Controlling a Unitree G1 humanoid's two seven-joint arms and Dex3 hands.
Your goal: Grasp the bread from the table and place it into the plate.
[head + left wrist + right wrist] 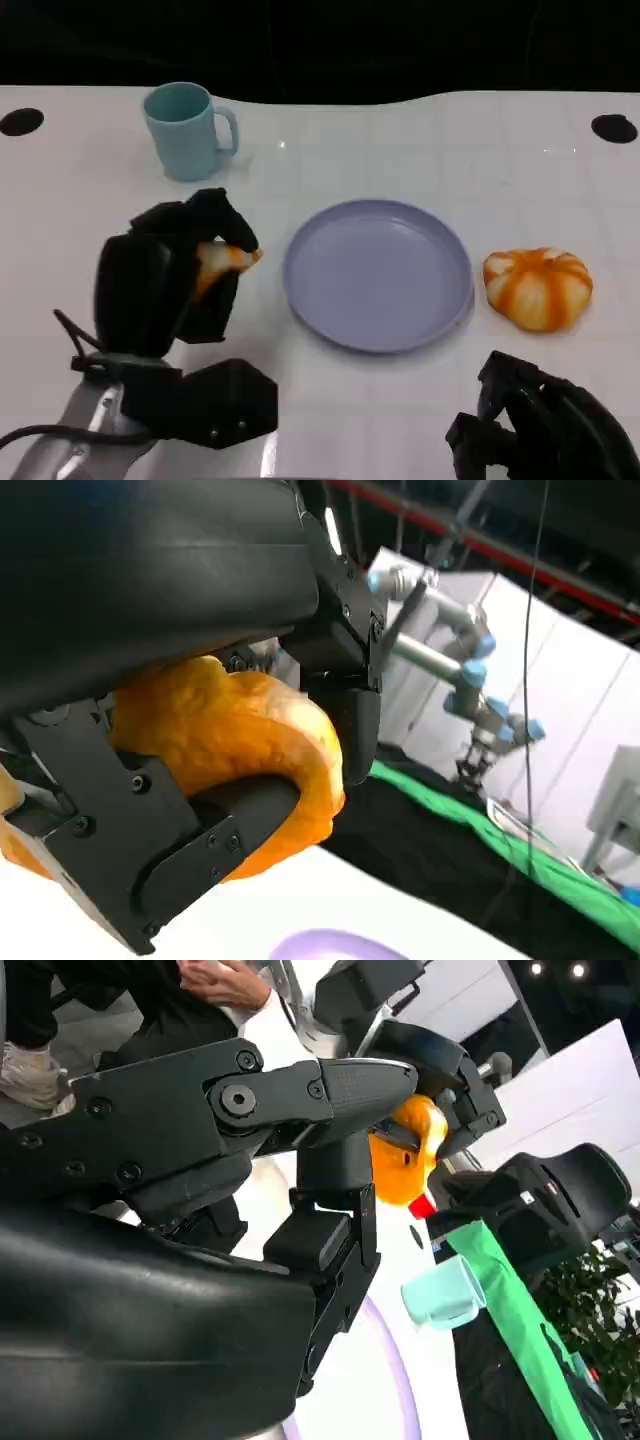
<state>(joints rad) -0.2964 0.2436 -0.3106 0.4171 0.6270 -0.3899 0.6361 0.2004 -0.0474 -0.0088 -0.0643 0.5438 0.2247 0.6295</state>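
- Left robot hand [175,275]: closed around an orange-and-cream glazed piece of bread [222,262], held clear of the white table [400,150] just left of the round lavender plate [378,273]; in the left wrist view the black fingers [180,860] wrap under the bread [250,750].
- Step in hand, as judged: grasp done, carry under way; the bread is not yet over the plate.
- Next move calls for a short travel toward the robot's right until the bread hangs above the plate's floor, then a lowering and a release of the fingers.
- Right robot hand [545,425]: near the table's front edge, fingers curled in, holding nothing that can be seen.
- A second orange-striped round bun [538,288] lies on the table just right of the plate; a pale teal mug [188,130] stands well behind.
- Hard to make out: most of the held bread is covered by fingers in the head view; the right robot hand is cut off by the frame edge.
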